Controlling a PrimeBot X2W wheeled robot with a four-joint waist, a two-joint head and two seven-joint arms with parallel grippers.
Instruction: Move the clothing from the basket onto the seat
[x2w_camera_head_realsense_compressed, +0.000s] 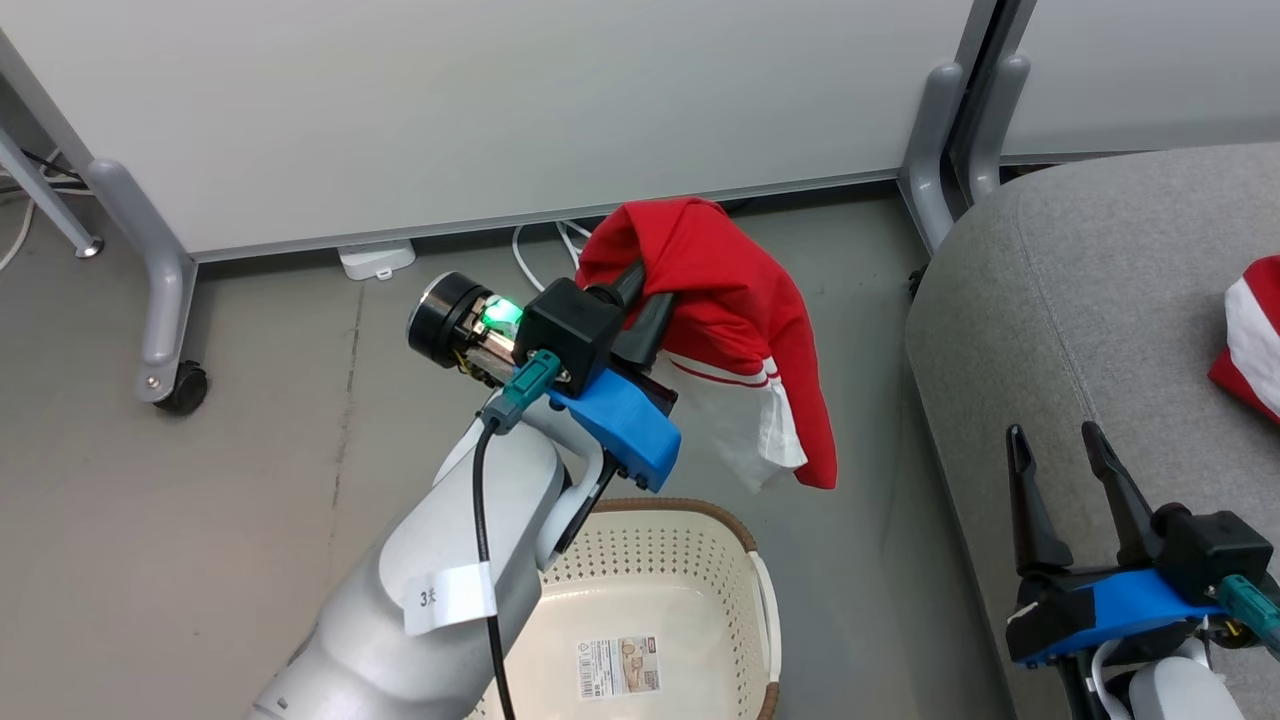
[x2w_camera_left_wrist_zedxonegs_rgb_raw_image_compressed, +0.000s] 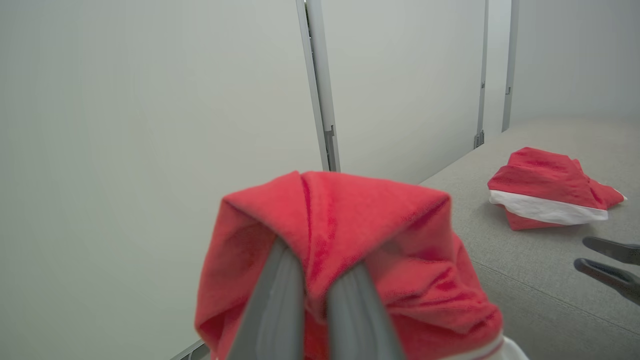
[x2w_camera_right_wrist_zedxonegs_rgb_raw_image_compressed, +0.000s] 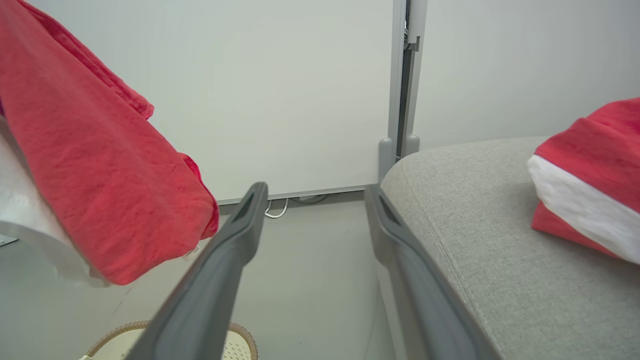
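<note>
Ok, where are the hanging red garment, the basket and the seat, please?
hanging red garment (x2w_camera_head_realsense_compressed: 735, 290): head view, on its red middle.
basket (x2w_camera_head_realsense_compressed: 680, 504): head view, on its brown rim.
seat (x2w_camera_head_realsense_compressed: 1100, 300): head view, on bare grey fabric.

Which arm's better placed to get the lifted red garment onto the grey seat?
Left. The left gripper is shut on the soft red white-striped garment, clear of the cream perforated plastic basket. The right gripper is open, holding nothing, by the light grey fabric seat.

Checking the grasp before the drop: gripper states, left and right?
Left gripper: shut on the red garment.
Right gripper: open, holding nothing.
</note>
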